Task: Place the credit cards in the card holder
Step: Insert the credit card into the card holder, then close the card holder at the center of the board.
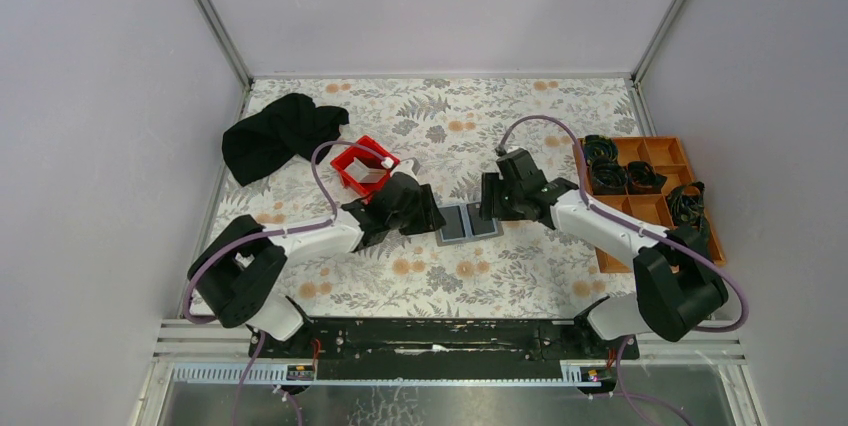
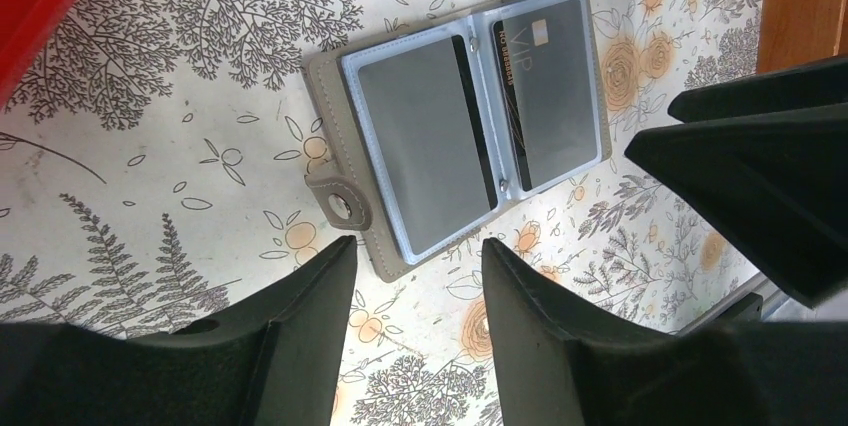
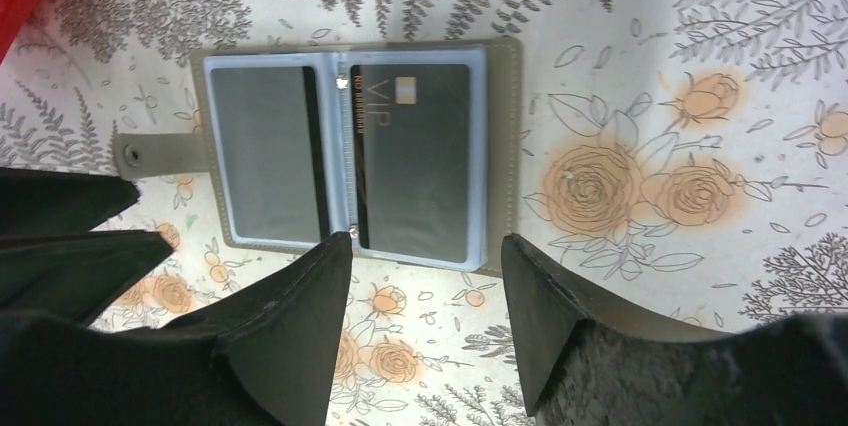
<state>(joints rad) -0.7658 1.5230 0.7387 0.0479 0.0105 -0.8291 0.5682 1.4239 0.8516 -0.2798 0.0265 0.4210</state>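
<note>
The grey card holder (image 1: 466, 223) lies open and flat on the floral table between my two grippers. In the left wrist view the card holder (image 2: 460, 126) shows two clear sleeves. One holds a grey card (image 2: 410, 146), the other a dark card marked VIP (image 2: 545, 86). The right wrist view shows the same card holder (image 3: 350, 151), the grey card (image 3: 262, 151) and the VIP card (image 3: 415, 151). My left gripper (image 2: 418, 246) is open and empty just off the holder's edge. My right gripper (image 3: 428, 241) is open and empty at the opposite edge. No light blue card shows.
A red plastic bin (image 1: 364, 167) stands behind the left gripper, with a black cloth (image 1: 280, 134) further back left. An orange compartment tray (image 1: 650, 196) with black items sits at the right. The right gripper's fingers (image 2: 760, 166) show in the left wrist view.
</note>
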